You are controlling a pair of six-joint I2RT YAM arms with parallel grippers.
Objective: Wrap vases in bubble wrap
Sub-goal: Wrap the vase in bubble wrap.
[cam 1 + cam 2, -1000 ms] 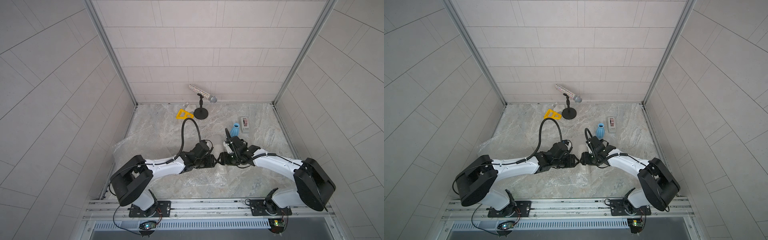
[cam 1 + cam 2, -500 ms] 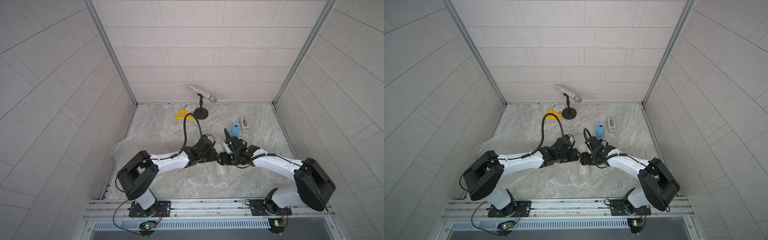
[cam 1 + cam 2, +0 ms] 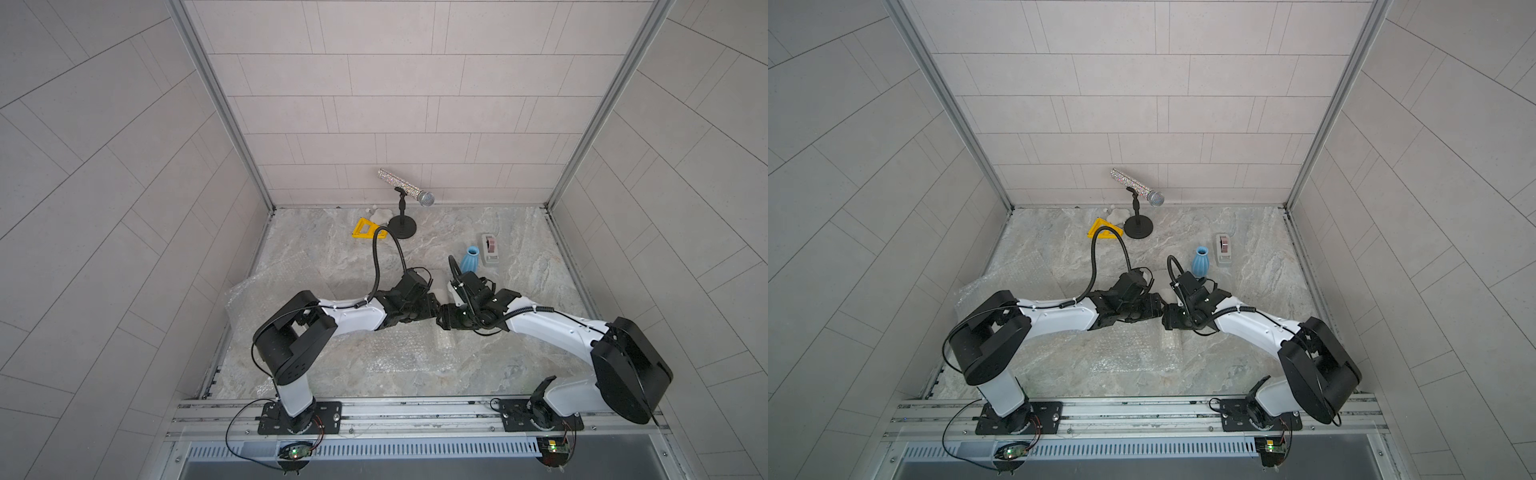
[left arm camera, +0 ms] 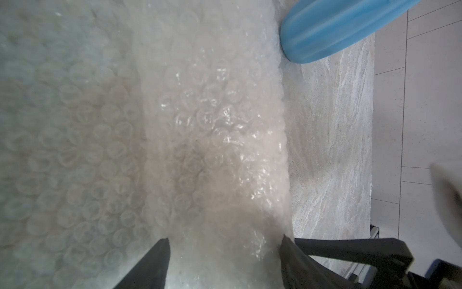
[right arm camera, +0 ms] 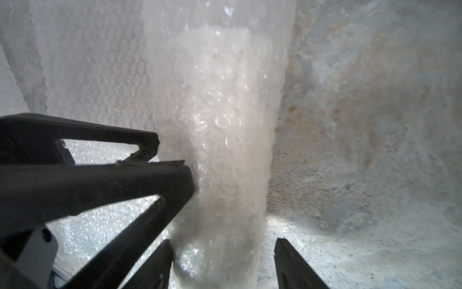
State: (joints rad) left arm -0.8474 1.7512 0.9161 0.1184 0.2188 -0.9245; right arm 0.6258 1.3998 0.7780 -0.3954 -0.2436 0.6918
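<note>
One white vase (image 5: pixel 220 150), rolled in bubble wrap (image 3: pixel 395 353), lies at the middle of the surface (image 3: pixel 540 266).
Left claw (image 4: pixel 225 242) stands wide, tips on the wrap; right claw (image 5: pixel 222 246) stands wide astride the roll's end, not gripping. Light-blue vase (image 3: pixel 470 262) stands upright nearby, unwrapped, beside the tape dispenser (image 3: pixel 489 249).

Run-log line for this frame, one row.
phase: wrapping | white vase: rolled in bubble wrap | left gripper: astride, grip unclear | right gripper: open, astride | blue vase: bare

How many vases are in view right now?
2. The blue vase stands beside the tape dispenser; the white vase lies rolled in bubble wrap just in front of it. None looks hidden.
</note>
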